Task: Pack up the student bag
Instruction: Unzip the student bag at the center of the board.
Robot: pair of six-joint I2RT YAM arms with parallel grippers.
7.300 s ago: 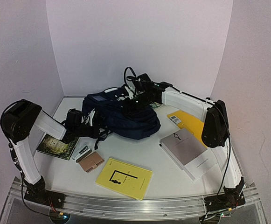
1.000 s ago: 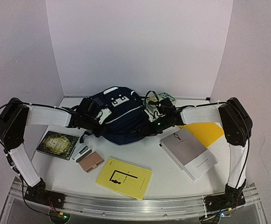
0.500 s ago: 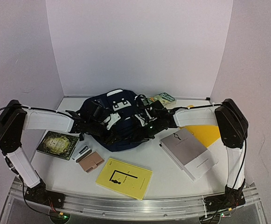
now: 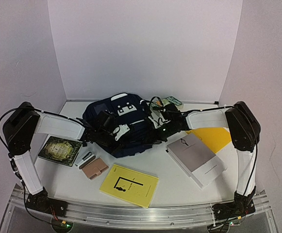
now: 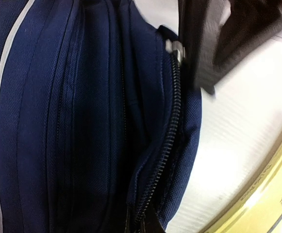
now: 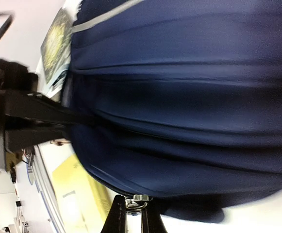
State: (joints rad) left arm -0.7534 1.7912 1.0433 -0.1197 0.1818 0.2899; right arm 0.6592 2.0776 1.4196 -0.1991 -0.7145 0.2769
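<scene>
Navy student bag [image 4: 131,141]: white patch [image 4: 124,108] end points away from the arm bases, long axis near-far. Left elbow [image 4: 20,127] has swung inward since 0.5 s back. Right tool [image 6: 132,214] clenched on zipper pull [image 6: 137,199]; left tool [image 4: 121,131] can't tell.

- student bag [image 5: 58,121]: woven navy cloth, matt, with a fine visible weave.
- zip pull [image 6: 137,199]: bright bare metal; the zip teeth look dark and dull.
- counter [image 5: 238,145]: smooth, white, faintly glossy.
- yellow booklet [image 4: 129,185]: smooth paper cover.
</scene>
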